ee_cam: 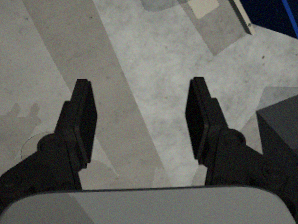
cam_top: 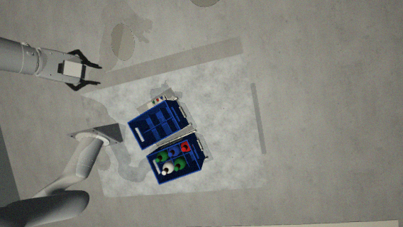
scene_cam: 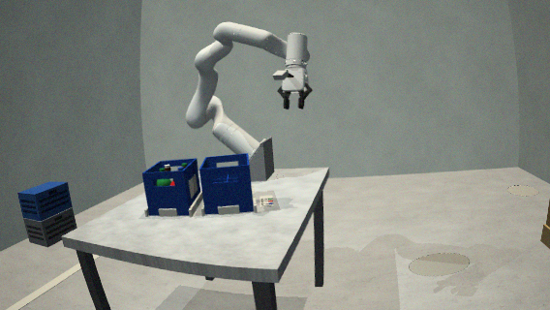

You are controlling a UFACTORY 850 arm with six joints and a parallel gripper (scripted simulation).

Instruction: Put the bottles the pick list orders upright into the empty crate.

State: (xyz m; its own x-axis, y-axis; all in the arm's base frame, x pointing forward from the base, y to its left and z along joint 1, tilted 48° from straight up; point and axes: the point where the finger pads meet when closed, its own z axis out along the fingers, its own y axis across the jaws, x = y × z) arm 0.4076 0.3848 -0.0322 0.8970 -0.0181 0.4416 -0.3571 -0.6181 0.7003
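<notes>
My gripper (cam_top: 101,75) (scene_cam: 293,107) (ee_cam: 141,96) is partly open and empty, high up and well away from both crates. The empty blue crate (cam_top: 133,128) (scene_cam: 227,194) (ee_cam: 272,15) stands level on the table. Beside it the other blue crate (cam_top: 160,179) (scene_cam: 169,201) holds a green bottle (cam_top: 162,156), a blue bottle (cam_top: 174,152), a red bottle (cam_top: 185,146), a white bottle (cam_top: 168,167) and another green bottle (cam_top: 179,163). The pick list (cam_top: 150,105) (scene_cam: 266,201) (ee_cam: 204,7) shows green, red and blue marks; its numbers are too small to read.
The table (cam_top: 227,124) (scene_cam: 194,242) has low pale rails beside the crates. The arm's base plate (cam_top: 113,132) (scene_cam: 262,160) stands at the table's edge. On the floor, a blue crate (scene_cam: 45,201) is stacked on a grey crate (scene_cam: 50,228).
</notes>
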